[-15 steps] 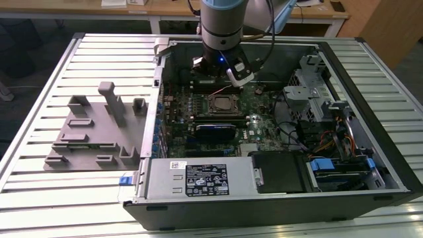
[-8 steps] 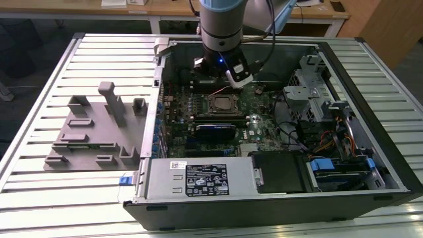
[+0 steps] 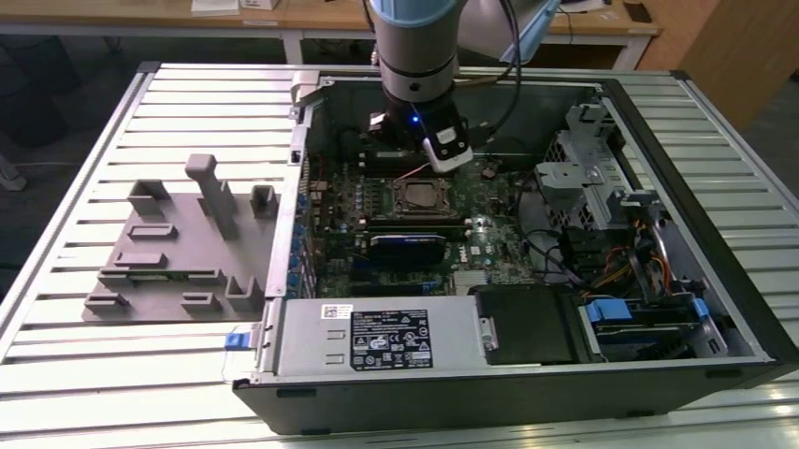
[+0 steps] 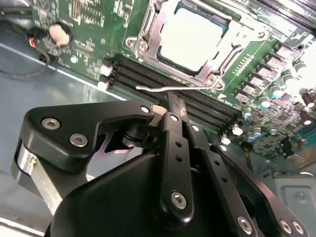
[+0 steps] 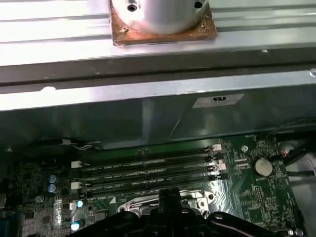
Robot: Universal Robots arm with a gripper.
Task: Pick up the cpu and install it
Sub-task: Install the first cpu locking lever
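cpu [image 4: 190, 37] lies in the black socket frame [image 4: 144, 34] on the green motherboard [image 4: 89, 24], just ahead of the tool [image 4: 174, 102] and lower than its tip, apart from it. in the second wrist view the tool's fingers look drawn narrowly together, with nothing seen between them. the tip hangs over the dark memory slots [image 4: 143, 74], very near the thin wire lever [image 4: 158, 90] that lies across them.

the main risk, as i judge it, is that lever: a small sideways drift of the tip could snag or bend the wire, or scrape the slots. i cannot tell whether the chip sits flat in the frame. if it is skewed, a push from above could damage the contacts beneath. the case wall [image 5: 98, 118] stands near the tool, so a wide swing could knock it.
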